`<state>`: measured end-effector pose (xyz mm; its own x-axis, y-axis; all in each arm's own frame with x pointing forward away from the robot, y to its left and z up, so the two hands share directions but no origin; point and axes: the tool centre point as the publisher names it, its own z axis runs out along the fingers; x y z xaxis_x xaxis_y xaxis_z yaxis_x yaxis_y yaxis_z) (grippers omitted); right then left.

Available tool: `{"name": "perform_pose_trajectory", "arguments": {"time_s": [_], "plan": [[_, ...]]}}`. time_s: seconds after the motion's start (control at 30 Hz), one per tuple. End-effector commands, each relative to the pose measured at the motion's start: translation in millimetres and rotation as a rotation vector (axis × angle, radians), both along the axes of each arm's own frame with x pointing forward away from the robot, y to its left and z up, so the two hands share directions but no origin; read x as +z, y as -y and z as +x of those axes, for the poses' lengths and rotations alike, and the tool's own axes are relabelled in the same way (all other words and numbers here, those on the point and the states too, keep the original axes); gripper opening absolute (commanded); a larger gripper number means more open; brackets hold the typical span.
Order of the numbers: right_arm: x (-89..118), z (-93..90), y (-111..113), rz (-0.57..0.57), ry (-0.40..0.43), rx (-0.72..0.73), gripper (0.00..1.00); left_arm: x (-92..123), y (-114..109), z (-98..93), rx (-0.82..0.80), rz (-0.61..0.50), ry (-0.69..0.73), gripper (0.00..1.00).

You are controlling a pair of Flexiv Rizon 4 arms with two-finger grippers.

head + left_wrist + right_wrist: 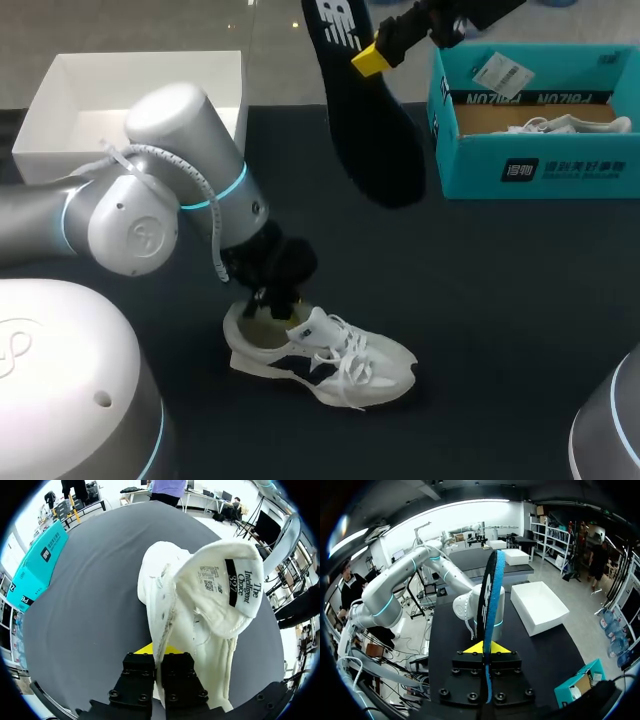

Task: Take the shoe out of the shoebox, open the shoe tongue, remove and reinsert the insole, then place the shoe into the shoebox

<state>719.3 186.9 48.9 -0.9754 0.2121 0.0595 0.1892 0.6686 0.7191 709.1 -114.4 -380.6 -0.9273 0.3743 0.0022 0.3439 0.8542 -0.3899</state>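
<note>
A white shoe (322, 358) with navy panels lies on its sole on the dark table. In the left wrist view its tongue (227, 587) is folded back, label showing. My left gripper (273, 300) is at the heel opening, shut on the thin edge of the shoe's collar (159, 652). My right gripper (372, 58) is high over the table's back, shut on the black insole (372, 120), which hangs down from it. In the right wrist view the insole (487, 605) stands edge-on between the fingers of the right gripper (484, 650). The teal shoebox (530, 170) stands at the back right.
A second white shoe (560, 125) lies in the teal shoebox. A white lid (60, 95) sits open side up at the back left, behind my left arm (150, 210). Dark table (500, 300) lies bare to the right of the shoe.
</note>
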Motion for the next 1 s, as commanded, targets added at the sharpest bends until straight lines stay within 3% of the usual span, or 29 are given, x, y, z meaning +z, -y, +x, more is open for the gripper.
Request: {"name": "perform_pose_trajectory", "arguments": {"time_s": [0.03, 0.23, 0.5, 0.73, 1.0], "plan": [[11.6, -5.2, 18.5, -0.011, 0.008, -0.011, 0.0, 8.1, 9.2, 4.7, -0.025, 0.005, -0.014, 0.0], [13.4, -5.4, 20.3, -0.019, 0.007, -0.026, 0.0, 25.7, 23.2, 6.5, -0.197, -0.04, -0.065, 0.0], [13.4, -5.4, 20.3, -0.019, 0.007, -0.026, 0.0, 41.2, 34.5, -0.7, -0.614, -0.005, -0.042, 0.0], [13.4, -5.4, 20.3, -0.019, 0.007, -0.026, 0.0, 37.2, 46.5, -19.3, -0.878, 0.01, 0.007, 0.0], [13.4, -5.4, 20.3, -0.019, 0.007, -0.026, 0.0, 31.2, 51.5, -27.5, -1.038, -0.002, -0.005, 0.0]]}}
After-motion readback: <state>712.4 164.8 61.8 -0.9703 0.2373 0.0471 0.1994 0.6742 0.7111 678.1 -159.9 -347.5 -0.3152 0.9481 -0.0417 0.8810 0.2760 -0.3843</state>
